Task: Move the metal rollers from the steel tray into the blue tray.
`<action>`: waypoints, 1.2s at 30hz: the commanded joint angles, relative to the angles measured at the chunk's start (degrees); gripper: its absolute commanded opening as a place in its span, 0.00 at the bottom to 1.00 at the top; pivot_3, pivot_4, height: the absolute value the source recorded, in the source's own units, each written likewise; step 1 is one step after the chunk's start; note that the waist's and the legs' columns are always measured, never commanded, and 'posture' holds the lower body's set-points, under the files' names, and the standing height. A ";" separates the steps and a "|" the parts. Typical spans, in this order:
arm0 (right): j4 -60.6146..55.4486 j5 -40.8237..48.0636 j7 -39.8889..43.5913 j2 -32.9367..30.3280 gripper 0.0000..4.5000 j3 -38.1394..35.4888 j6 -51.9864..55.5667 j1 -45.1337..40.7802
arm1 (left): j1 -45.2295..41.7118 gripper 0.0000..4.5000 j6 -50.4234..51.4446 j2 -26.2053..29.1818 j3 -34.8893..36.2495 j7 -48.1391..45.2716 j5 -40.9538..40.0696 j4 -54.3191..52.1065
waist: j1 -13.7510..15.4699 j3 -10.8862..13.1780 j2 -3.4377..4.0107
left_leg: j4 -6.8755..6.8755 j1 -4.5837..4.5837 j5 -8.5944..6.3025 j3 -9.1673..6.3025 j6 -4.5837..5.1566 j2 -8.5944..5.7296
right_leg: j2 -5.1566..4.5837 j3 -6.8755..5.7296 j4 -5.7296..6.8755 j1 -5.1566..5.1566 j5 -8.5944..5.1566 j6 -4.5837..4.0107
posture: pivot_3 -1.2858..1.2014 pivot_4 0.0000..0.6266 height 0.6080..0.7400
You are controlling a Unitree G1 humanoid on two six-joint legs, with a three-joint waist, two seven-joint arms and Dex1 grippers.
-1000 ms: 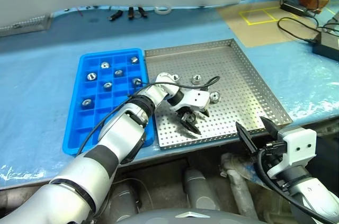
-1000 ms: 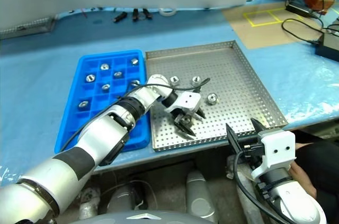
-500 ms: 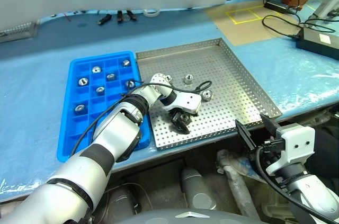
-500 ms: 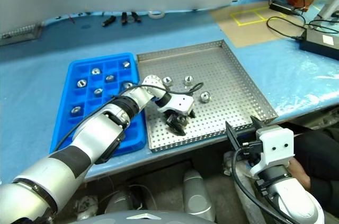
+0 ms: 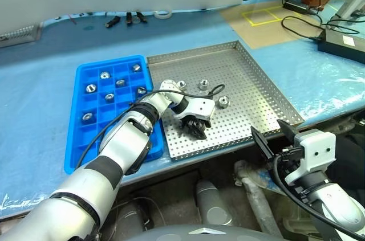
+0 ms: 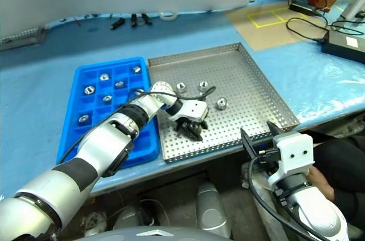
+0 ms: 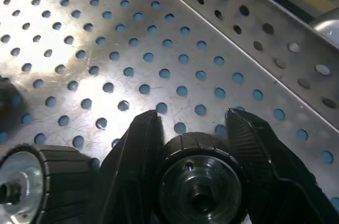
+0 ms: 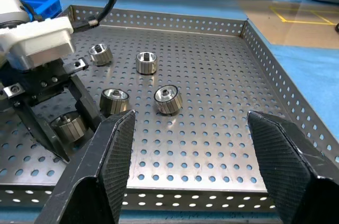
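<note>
Left wrist view shows your left tool [image 7: 193, 128] clamped on one roller [image 7: 198, 192], its bore facing the camera, low on the steel tray [image 5: 251, 76]; the blue tray [image 5: 82, 150] lies behind that tool, elbow-side. Right tool [image 8: 188, 166] hangs open.

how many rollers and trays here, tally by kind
metal rollers: 12 (7 in the blue tray, 5 in the steel tray, one of those gripped by the left tool)
trays: 2
total: 14
</note>
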 commanded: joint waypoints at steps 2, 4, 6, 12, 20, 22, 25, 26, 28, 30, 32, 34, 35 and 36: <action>-0.29 1.67 1.70 -1.72 0.80 -1.24 0.57 -2.75 | -2.18 0.38 3.65 0.04 6.20 -5.75 -7.58 -5.29 | -0.05 0.00 0.00 | 0.00 -0.07 -0.01 0.01 0.02 0.02 | 0.00 -0.09 0.00 -0.04 0.00 -0.01 | 0.25 0.24 1.00; -0.22 2.89 2.51 -3.00 0.80 -1.58 1.61 -5.28 | -1.52 0.38 6.27 0.91 7.86 -8.67 -10.34 -8.86 | 0.06 0.00 0.00 | -0.01 -0.13 -0.02 0.02 0.03 0.07 | 0.01 -0.25 0.00 -0.05 0.00 -0.01 | 0.26 0.24 1.00; 0.90 4.65 3.90 -4.99 0.80 -1.32 3.08 -9.72 | 0.20 0.38 9.35 2.59 9.16 -9.24 -12.64 -14.15 | 0.36 0.00 0.00 | -0.01 -0.16 -0.01 0.02 0.04 0.12 | 0.01 -0.33 0.00 -0.04 0.01 -0.01 | 0.28 0.24 1.00; 9.40 7.83 9.78 -10.25 0.80 1.81 5.22 -23.07 | 8.16 0.38 18.68 8.59 10.71 -3.63 -15.28 -30.50 | 2.21 0.01 0.01 | 0.05 0.01 0.00 -0.05 0.03 0.21 | 0.03 -0.53 0.12 0.17 0.02 -0.04 | 0.37 0.24 1.00; 26.46 8.05 22.22 -12.03 0.80 11.81 2.49 -42.74 | 25.47 0.38 32.98 17.83 14.72 11.79 -17.21 -58.96 | 12.56 0.13 0.21 | 0.04 -0.02 0.26 -0.10 0.00 0.63 | 0.17 -0.66 0.61 -0.06 0.01 -0.10 | 0.50 0.24 1.00; 30.32 7.55 25.21 -11.45 0.80 14.50 1.19 -46.55 | 29.68 0.38 35.56 19.70 16.17 16.71 -16.67 -64.15 | 15.81 0.14 0.28 | 0.02 -0.04 0.31 -0.01 -0.08 0.80 | 0.22 -0.69 0.63 -0.11 0.00 -0.13 | 0.53 0.24 1.00; 35.27 6.78 28.66 -10.32 0.80 17.54 -0.77 -50.96 | 36.42 0.38 41.10 22.00 18.05 21.20 -18.35 -73.64 | 20.55 0.14 0.31 | -0.17 -0.02 0.41 0.04 -0.25 0.83 | 0.27 -0.73 0.70 -0.17 -0.04 -0.21 | 0.57 0.24 1.00; 36.67 6.65 29.74 -9.87 0.80 18.29 -1.35 -52.20 | 38.67 0.38 43.04 22.64 18.56 22.41 -19.09 -77.05 | 21.68 0.14 0.31 | -0.21 -0.02 0.43 0.05 -0.28 0.84 | 0.27 -0.74 0.71 -0.21 -0.05 -0.22 | 0.58 0.24 1.00; 39.09 6.48 31.71 -8.89 0.80 19.66 -2.29 -54.29 | 43.23 0.38 46.67 24.03 19.68 24.39 -20.72 -83.86 | 23.94 0.15 0.32 | -0.27 -0.09 0.45 0.05 -0.31 0.80 | 0.26 -0.78 0.75 -0.27 -0.06 -0.23 | 0.60 0.24 1.00; 40.78 6.08 33.37 -8.12 0.80 21.02 -3.29 -55.52 | 46.84 0.38 49.94 25.38 20.88 25.98 -22.49 -89.22 | 25.50 0.15 0.32 | -0.27 -0.16 0.45 0.03 -0.35 0.80 | 0.26 -0.82 0.78 -0.31 -0.06 -0.23 | 0.61 0.24 1.00; 41.47 6.21 34.60 -7.31 0.80 21.98 -3.47 -56.29 | 49.37 0.38 52.10 26.62 21.53 27.55 -23.53 -92.79 | 26.39 0.15 0.32 | -0.29 -0.17 0.40 0.02 -0.60 0.82 | 0.26 -0.83 0.81 -0.35 -0.06 -0.23 | 0.62 0.24 1.00; 41.76 6.21 35.57 -6.60 0.80 22.97 -3.47 -56.89 | 51.78 0.38 54.01 27.64 22.29 28.99 -24.73 -95.58 | 26.91 0.15 0.32 | -0.46 -0.11 0.53 0.02 -0.80 0.82 | 0.27 -0.82 0.83 -0.38 -0.06 -0.22 | 0.63 0.24 1.00; 42.00 6.13 35.97 -6.29 0.80 23.31 -3.45 -57.21 | 52.92 0.38 54.69 28.11 22.61 29.70 -25.12 -96.59 | 27.01 0.15 0.32 | -0.57 -0.09 0.62 0.02 -0.92 0.84 | 0.27 -0.82 0.84 -0.41 -0.07 -0.22 | 0.63 0.24 1.00; 42.36 6.02 36.31 -5.97 0.80 23.60 -3.42 -57.64 | 54.11 0.38 55.16 28.58 23.03 30.47 -25.37 -97.26 | 27.06 0.15 0.32 | -0.68 0.01 0.70 0.02 -1.03 0.85 | 0.27 -0.79 0.88 -0.41 -0.07 -0.21 | 0.64 0.24 1.00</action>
